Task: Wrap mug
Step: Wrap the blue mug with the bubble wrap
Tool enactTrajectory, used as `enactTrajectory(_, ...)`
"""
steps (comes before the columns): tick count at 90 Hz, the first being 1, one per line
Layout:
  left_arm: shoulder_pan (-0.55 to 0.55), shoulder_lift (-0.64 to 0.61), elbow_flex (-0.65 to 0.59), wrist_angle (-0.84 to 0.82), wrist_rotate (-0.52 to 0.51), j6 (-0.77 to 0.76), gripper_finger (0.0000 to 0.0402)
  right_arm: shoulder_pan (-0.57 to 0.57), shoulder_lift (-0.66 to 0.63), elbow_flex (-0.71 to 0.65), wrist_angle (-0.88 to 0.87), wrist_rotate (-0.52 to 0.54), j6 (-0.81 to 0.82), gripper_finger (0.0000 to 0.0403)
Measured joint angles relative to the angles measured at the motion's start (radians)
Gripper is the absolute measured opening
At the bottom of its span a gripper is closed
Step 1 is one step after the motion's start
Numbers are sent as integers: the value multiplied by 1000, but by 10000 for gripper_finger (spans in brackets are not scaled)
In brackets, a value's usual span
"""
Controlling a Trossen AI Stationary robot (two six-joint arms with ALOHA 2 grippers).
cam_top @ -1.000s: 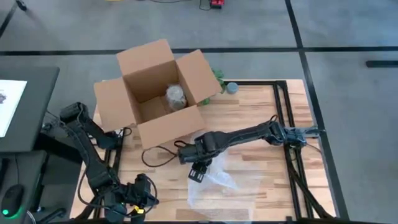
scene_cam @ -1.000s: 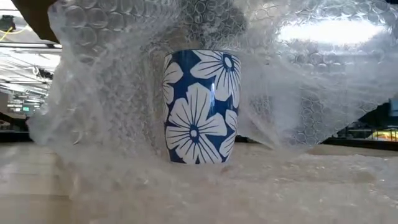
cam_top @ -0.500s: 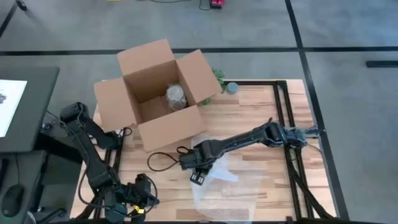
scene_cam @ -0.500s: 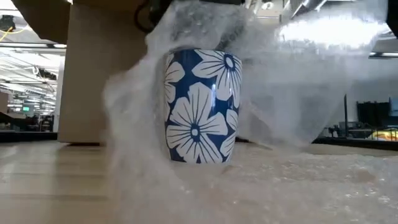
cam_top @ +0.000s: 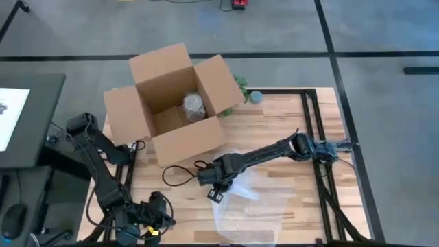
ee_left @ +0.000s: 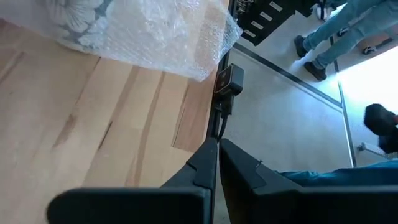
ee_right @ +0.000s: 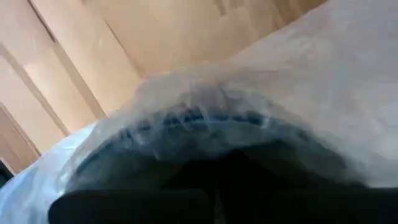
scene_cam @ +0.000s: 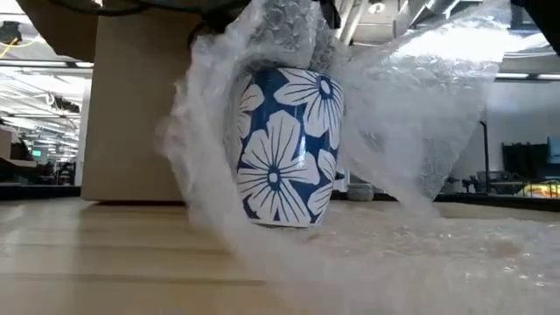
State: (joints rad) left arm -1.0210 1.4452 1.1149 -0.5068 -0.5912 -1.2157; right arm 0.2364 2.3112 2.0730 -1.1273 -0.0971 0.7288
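A blue mug [scene_cam: 284,149] with white flowers stands on the table, leaning a little, with its top toward the table's right. A clear sheet of bubble wrap [scene_cam: 420,105] lies over its top and left side. The rest of the sheet lies spread on the wood [cam_top: 257,206]. My right gripper [cam_top: 217,194] is right above the mug, shut on the wrap. Through the wrap, the right wrist view shows the mug's rim [ee_right: 186,118]. My left gripper [ee_left: 217,155] waits shut at the near left corner [cam_top: 156,218]. My right gripper holds a bunched part of the bubble wrap just above the mug's rim [scene_cam: 284,26], coming from above with its fingers pointing down. Its own fingers hide the exact place. The wrap falls from the hold over the mug, and its far part trails on the table.
An open cardboard box [cam_top: 171,103] stands at the far left, with a wrapped item [cam_top: 194,106] inside it; its wall rises behind the mug [scene_cam: 131,105]. A black cable loops on the wood [cam_top: 180,177]. A person's legs show beyond the table [ee_left: 336,31].
My right gripper has moved a little toward the table's near left, drawing the bubble wrap with it. The sheet, which stood spread wide behind and above the mug, now drapes down over its top and left side. The mug has tipped slightly from upright.
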Motion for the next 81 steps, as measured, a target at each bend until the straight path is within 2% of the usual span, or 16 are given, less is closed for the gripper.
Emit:
enactTrajectory(22,0,0,0,0,0,0,0,-5,0,133,-81,-4,-3,0)
enactTrajectory(39,0,0,0,0,0,0,0,-10,-1,238,-207,-8,26,1)
enactTrajectory(47,0,0,0,0,0,0,0,-6,-3,270,-227,-44,55,1)
enactTrajectory(66,0,0,0,-1,0,3,0,33,19,221,-225,-54,67,0)
enactTrajectory(81,0,0,0,-1,0,3,0,29,37,132,-186,60,117,0)
